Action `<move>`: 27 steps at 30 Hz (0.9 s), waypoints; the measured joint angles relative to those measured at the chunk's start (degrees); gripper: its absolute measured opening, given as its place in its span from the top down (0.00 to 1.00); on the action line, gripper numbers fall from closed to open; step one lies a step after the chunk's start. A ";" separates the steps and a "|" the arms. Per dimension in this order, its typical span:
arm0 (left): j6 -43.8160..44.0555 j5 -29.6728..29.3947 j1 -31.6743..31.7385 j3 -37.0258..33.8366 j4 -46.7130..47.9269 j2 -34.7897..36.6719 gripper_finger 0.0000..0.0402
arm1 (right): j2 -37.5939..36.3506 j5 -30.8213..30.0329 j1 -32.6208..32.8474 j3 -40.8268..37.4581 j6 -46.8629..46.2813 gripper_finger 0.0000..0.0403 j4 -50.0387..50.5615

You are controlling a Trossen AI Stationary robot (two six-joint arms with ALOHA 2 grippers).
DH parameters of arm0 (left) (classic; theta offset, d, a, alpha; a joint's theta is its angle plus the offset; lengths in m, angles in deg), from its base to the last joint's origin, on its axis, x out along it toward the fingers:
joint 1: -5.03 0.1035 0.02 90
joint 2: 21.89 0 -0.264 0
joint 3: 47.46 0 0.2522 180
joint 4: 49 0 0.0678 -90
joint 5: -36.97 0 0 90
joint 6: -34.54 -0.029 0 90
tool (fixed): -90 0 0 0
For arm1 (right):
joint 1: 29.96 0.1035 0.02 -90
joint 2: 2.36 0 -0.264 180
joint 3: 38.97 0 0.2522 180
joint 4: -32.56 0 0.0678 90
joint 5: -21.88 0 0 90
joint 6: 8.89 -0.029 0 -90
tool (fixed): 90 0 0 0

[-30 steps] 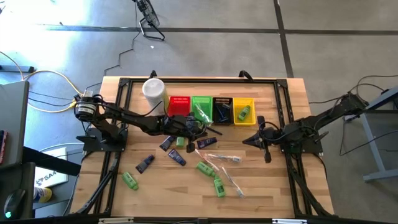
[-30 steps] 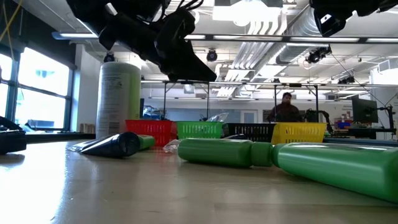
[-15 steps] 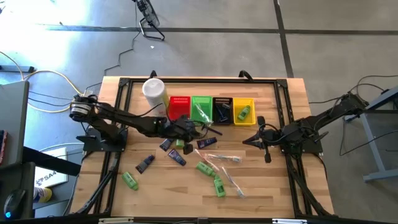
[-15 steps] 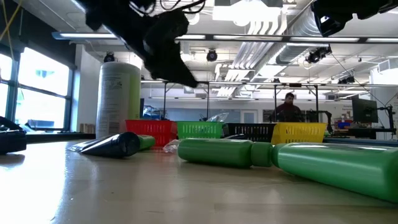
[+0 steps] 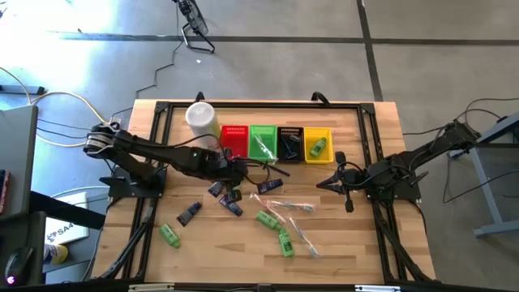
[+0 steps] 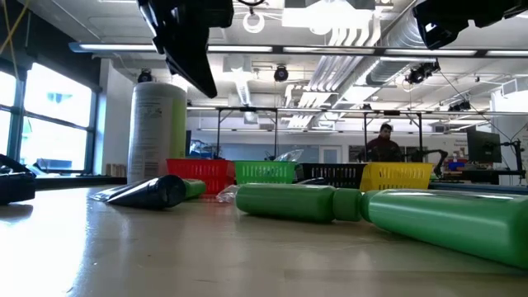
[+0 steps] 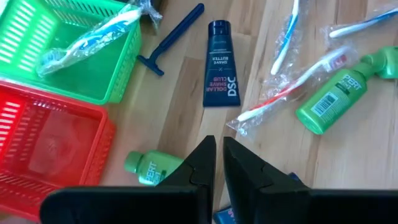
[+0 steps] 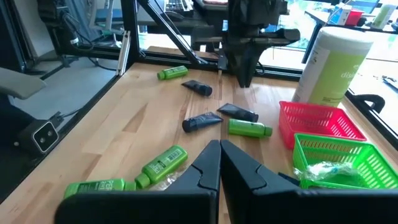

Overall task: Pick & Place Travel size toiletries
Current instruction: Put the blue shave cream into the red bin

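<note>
Left gripper [image 5: 229,168]: centre of high view, just below the red plastic mesh basket [image 5: 234,137]; fingers nearly together, nothing between them (left wrist view shows bare wood thru the slit).
Right gripper [image 5: 322,183]: right of centre in high view, parked, jaws pressed together, empty.
Toiletries, loose: scattered mid-table. Dark navy shave-cream tube [image 7: 220,67], bright green mini bottle w/ white label [image 7: 332,99], clear-wrapped toothbrushes [image 7: 287,93], thin blue razor [image 7: 171,39], small green bottle [image 7: 148,168] close to the left fingertips.
Toiletries, binned: wrapped toothbrush in the green mesh basket [image 5: 262,139]; green bottle in the yellow mesh basket [image 5: 318,143]; black mesh basket [image 5: 289,142] contents unclear.
Key relation: left arm is much nearer the pile. In the wrist view's centre the navy tube sits dead ahead of the left claw, long axis roughly in line w/ the fingers' reach, cap end far.
Judgement: to take that tube the claw prob needs to spread and grip across its width; the small green bottle is closer but off to one side.
Other: tall white cylindrical canister [image 5: 201,120], upper left of table, not part of the sort.
</note>
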State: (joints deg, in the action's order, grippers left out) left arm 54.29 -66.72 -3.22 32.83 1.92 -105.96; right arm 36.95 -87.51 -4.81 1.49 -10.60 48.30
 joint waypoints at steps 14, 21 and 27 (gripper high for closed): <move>-4.48 -0.10 0.00 0.00 -0.15 -0.07 0.91 | 0.00 0.01 0.00 0.00 -0.03 1.00 -0.07; -4.48 -1.16 0.02 -0.02 -0.14 -0.20 0.75 | 0.00 0.00 -0.02 0.00 -0.03 1.00 -0.07; -4.48 -1.18 0.02 -0.02 -0.16 -0.20 0.59 | 0.00 0.00 -0.01 0.00 -0.03 0.99 -0.06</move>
State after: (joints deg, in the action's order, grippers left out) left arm 49.81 -67.90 -3.20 32.80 1.76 -106.16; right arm 36.95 -87.51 -4.82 1.49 -10.63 48.24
